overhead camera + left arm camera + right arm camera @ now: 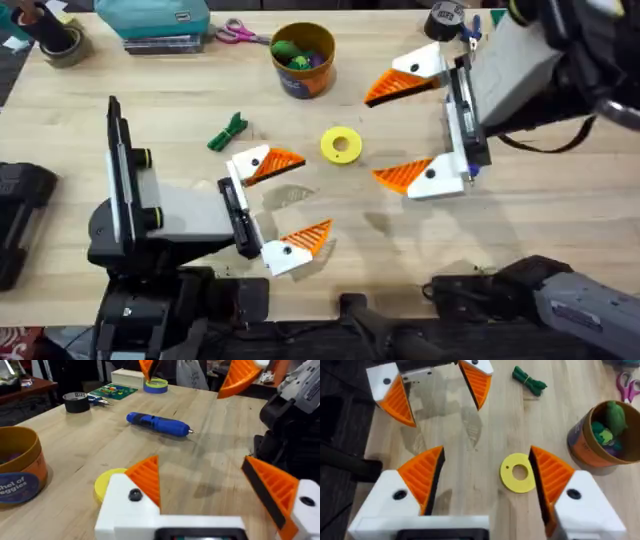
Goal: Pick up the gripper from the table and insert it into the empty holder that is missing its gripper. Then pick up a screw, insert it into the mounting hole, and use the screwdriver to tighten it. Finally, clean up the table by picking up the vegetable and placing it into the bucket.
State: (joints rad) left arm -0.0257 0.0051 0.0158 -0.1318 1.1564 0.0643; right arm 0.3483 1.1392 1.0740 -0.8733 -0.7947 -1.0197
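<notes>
While both pincers, left (282, 205) and right (410, 130), stand apart and empty, cleanup remains: the next move calls for grasping the vegetable (228, 131) for the bucket (302, 58).

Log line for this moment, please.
left hand open, empty | right hand open, empty | vegetable on table | bucket upright

The tabletop (560, 215) is pale wood grain. Both claws' fingers (285, 162) are orange and ribbed on white brackets. The vegetable (228, 132) is green, the disc (341, 144) yellow, the screwdriver (157, 423) bright blue, the bucket (303, 60) tan-rimmed.
</notes>
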